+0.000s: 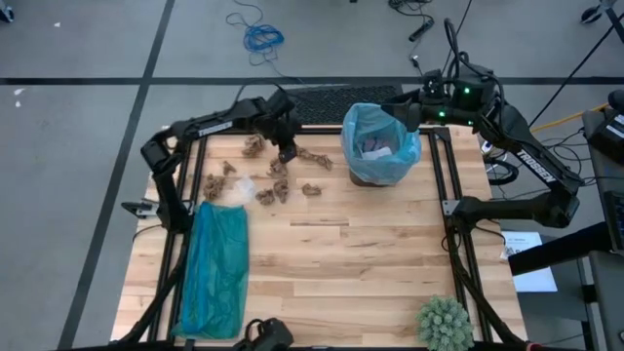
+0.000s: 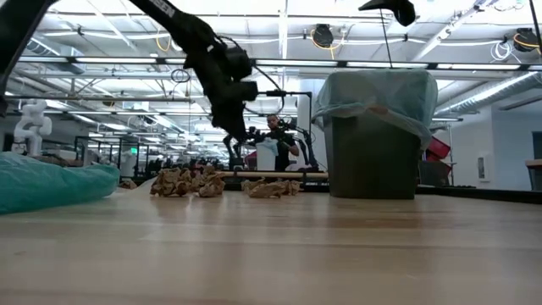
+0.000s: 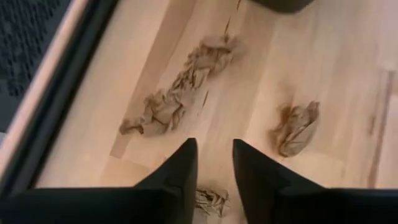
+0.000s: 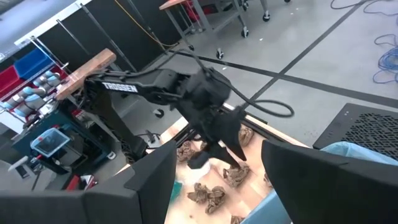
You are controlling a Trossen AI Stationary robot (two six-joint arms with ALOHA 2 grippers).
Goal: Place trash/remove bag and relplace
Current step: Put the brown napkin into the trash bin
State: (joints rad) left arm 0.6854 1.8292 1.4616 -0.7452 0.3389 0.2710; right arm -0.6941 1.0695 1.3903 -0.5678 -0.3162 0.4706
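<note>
Here the left gripper [image 1: 287, 156] hovers, fingers parted, over trash [image 1: 314, 159].

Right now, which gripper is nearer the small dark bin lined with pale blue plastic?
Right. The right gripper hovers beside the bin's rim; the left gripper hangs over the crumpled brown paper scraps, apart from it.

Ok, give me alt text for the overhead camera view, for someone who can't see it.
The left gripper, open, hovers over crumpled brown scraps on a wooden table. The right gripper waits, open, beside a bin lined with a pale blue bag. A teal bag lies flat nearby.
</note>
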